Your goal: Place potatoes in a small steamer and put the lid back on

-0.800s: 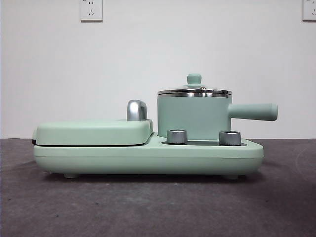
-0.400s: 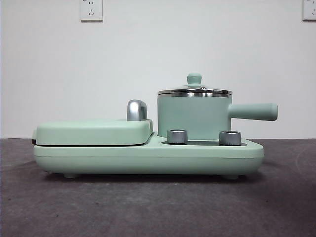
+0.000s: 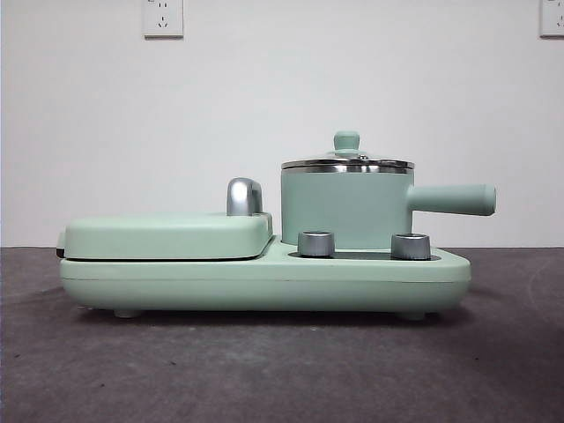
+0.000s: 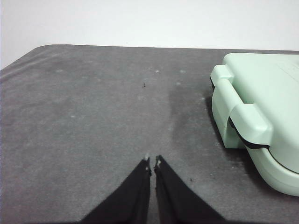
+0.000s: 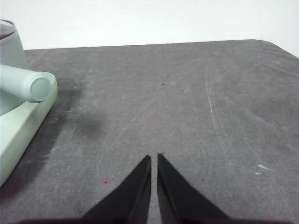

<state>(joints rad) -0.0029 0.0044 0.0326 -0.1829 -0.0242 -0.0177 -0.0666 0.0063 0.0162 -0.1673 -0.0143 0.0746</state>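
Observation:
The small steamer [image 3: 345, 210], a mint-green pot with a steel rim and a long side handle [image 3: 451, 200], stands on the right part of a mint-green cooker base [image 3: 264, 284]. The lid [image 3: 347, 162] with its green knob sits closed on the pot. No potato is in view. My left gripper [image 4: 153, 163] is shut and empty above the grey table beside the cooker's griddle end [image 4: 252, 121]. My right gripper [image 5: 154, 157] is shut and empty above the table beside the pot's handle end [image 5: 38, 87]. Neither arm shows in the front view.
A flat mint-green griddle cover [image 3: 167, 236] with a chrome handle [image 3: 244, 196] lies on the left part of the base. Two steel knobs [image 3: 315, 244] stick out at the front. The grey table top [image 3: 282, 370] stretches in front.

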